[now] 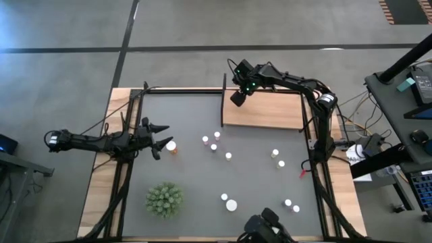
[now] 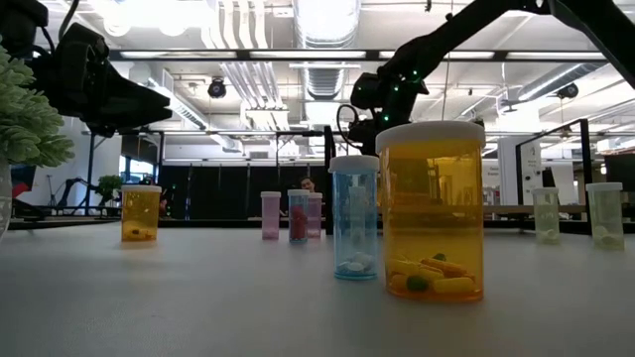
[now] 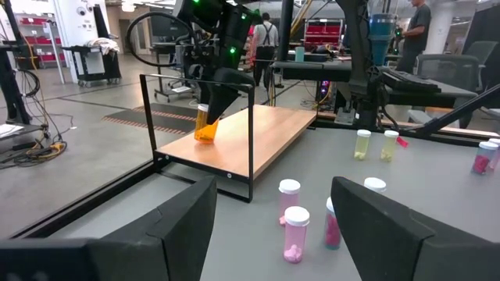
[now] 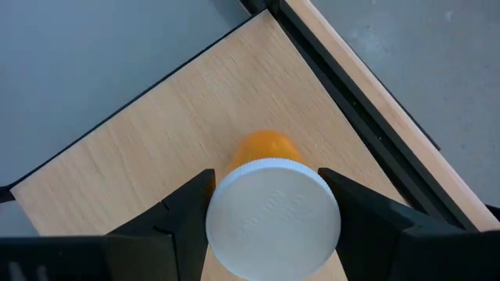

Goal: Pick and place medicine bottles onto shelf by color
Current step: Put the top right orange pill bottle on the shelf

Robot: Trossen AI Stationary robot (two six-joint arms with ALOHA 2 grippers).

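Note:
My right gripper (image 1: 237,98) is shut on an orange medicine bottle (image 3: 205,125) over the left end of the shelf (image 1: 266,111), a light-wood board in a thin black frame. Its wrist view shows the white cap (image 4: 273,218) with the orange body beyond it. At the mat's left side, my left gripper (image 1: 159,135) is level and open, with nothing between its fingers. Another orange bottle (image 1: 171,146) stands upright just beside it. Several other bottles stand on the mat, pink ones (image 1: 213,142) at mid-table and yellowish ones (image 1: 277,158) to the right. My right gripper pinches the orange bottle at its white cap (image 4: 234,195), one finger (image 4: 183,207) on each side. The fingers slant down from above. The bottle is tilted, base (image 3: 205,139) down toward the board. I cannot tell whether the base touches the wood.
A green spiky plant (image 1: 164,200) stands at the near left of the dark grey mat (image 1: 256,182). More bottles stand near the front edge (image 1: 228,201) and at the near right (image 1: 291,205). The shelf's black posts (image 3: 251,140) rise at its corners. People stand in the room beyond the table.

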